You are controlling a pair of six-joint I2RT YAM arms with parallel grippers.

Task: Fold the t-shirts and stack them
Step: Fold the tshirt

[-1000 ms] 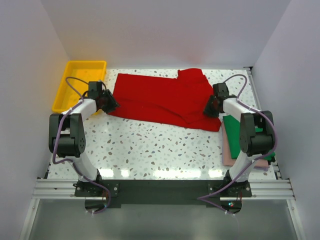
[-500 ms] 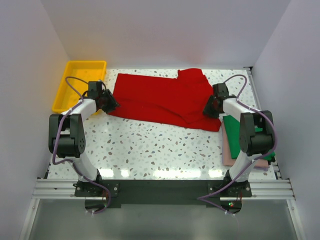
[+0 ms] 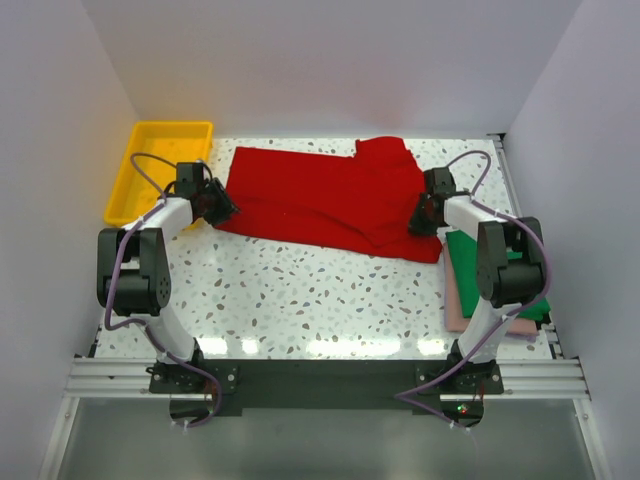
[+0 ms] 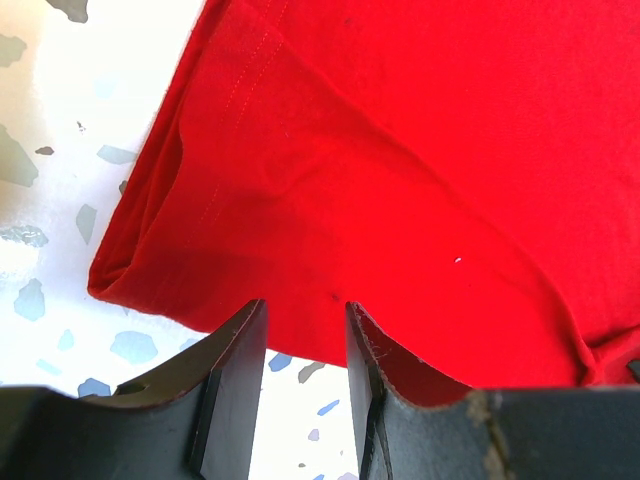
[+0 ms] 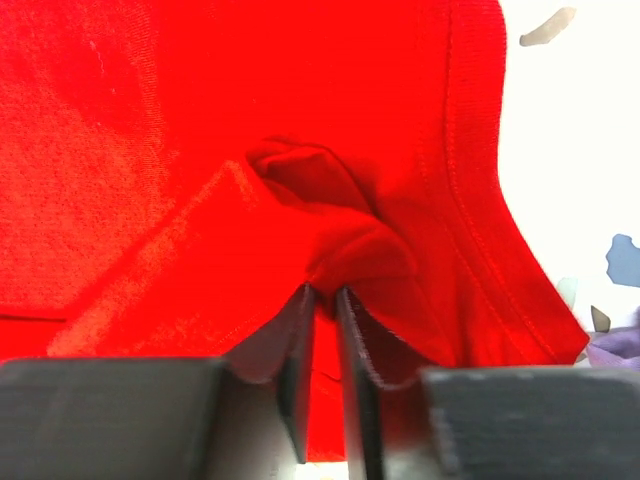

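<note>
A red t-shirt (image 3: 320,200) lies spread across the far half of the table, partly folded on its right side. My left gripper (image 3: 222,208) is at the shirt's left edge; in the left wrist view its jaws (image 4: 305,330) stand open at the hem of the red cloth (image 4: 330,170), with bare table between them. My right gripper (image 3: 420,220) is at the shirt's right edge; in the right wrist view it (image 5: 322,295) is shut on a bunched pinch of the red cloth (image 5: 200,170).
A yellow tray (image 3: 160,170) stands at the far left. Folded shirts, a green one (image 3: 470,255) on a pink one (image 3: 455,300), lie stacked at the right edge by the right arm. White walls enclose the table.
The right gripper has closed on the shirt's edge. The left arm and the shirt look unchanged.
</note>
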